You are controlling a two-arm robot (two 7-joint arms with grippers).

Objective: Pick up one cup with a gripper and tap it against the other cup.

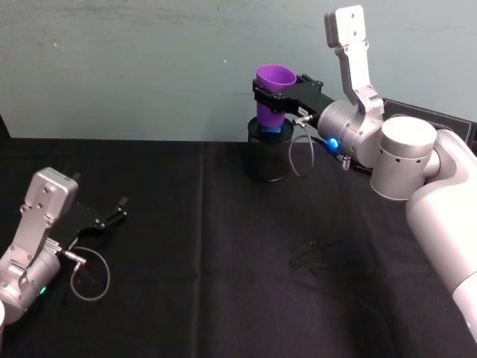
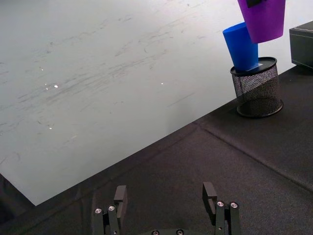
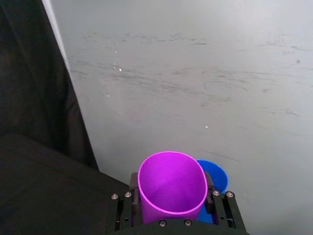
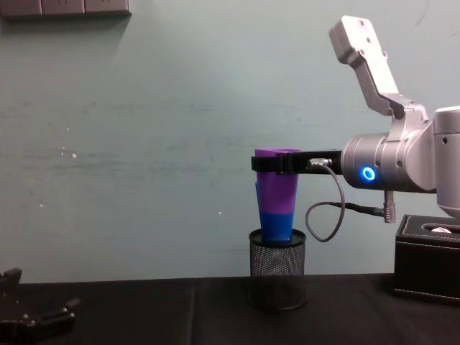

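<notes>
Left gripper (image 1: 118, 209), jaws apart, lay by the black table's (image 1: 223, 298) left edge; before the green wall (image 1: 149, 60), right gripper (image 1: 279, 89) clamped purple cup (image 1: 276, 77) beside blue cup (image 2: 240, 46).

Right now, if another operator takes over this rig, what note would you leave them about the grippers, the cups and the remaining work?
Right gripper: raised at the back of the table, jaws shut on the purple cup, mouth up.
Left gripper: low at the table's left side, jaws open, idle.
Blue cup: standing on the black mesh holder; the purple cup hangs right beside its rim.
Done: the pickup.
Left: I cannot confirm contact between the cups, so make the tap.
</notes>
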